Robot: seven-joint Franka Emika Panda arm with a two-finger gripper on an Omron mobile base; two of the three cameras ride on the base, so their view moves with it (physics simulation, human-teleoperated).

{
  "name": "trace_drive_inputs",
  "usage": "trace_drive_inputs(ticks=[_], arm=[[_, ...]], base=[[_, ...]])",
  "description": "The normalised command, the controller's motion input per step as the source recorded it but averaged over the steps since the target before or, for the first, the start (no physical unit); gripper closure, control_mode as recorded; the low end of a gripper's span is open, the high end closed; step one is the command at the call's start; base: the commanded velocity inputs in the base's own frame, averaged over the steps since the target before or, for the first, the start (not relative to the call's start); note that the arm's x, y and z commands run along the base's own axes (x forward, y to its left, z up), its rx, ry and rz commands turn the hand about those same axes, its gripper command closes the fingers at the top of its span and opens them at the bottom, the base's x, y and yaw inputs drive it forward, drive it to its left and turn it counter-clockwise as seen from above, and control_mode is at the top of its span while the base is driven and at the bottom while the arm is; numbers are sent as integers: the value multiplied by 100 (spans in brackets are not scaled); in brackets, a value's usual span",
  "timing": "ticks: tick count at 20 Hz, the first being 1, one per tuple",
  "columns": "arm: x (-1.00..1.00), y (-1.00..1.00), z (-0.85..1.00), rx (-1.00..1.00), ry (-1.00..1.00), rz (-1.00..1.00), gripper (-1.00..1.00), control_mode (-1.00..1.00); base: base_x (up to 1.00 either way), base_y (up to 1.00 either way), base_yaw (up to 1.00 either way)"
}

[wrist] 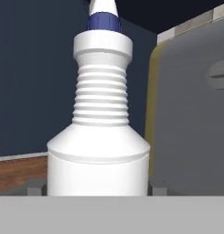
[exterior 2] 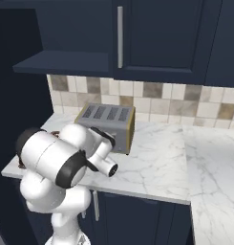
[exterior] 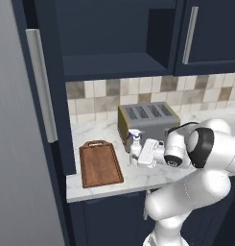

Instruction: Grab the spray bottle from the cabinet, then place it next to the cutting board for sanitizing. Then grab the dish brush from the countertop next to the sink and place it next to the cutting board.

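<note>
- You are in the first step: the spray bottle (exterior: 135,147) stands upright on the table, between the cutting board (exterior: 100,164) and the toaster (exterior: 147,122).
- Your end effector (exterior: 138,154) grips the bottle's body.
- Next, judge whether to release and retreat.
- The cabinet (exterior: 114,38) recess looks bare.

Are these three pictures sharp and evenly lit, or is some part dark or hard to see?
Left base view: even light, slightly soft; the cabinet recess is dim. Right base view: the left side is dark, and the arm covers the counter behind it. Hand view: the spray bottle is very close and sharp, the toaster beside it flat grey.
</note>
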Motion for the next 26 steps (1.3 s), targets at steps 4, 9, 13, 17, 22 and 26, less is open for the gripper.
trace_drive_inputs(ticks=[4, 9, 13, 17, 22, 26], arm=[[7, 3, -31, 4, 0, 1, -100, -100], [-31, -13, 6, 4, 0, 0, -100, -100], [-27, 0, 50, 0, -3, 0, -100, -100], [-25, 0, 58, 0, -5, 0, -100, -100], [-22, -4, 77, 1, -4, 0, -100, -100], [-46, -18, 100, 0, 6, -12, -100, -100]], base=[[0, 0, 0], [0, 0, 0], [0, 0, 0], [0, 0, 0], [0, 0, 0], [0, 0, 0]])
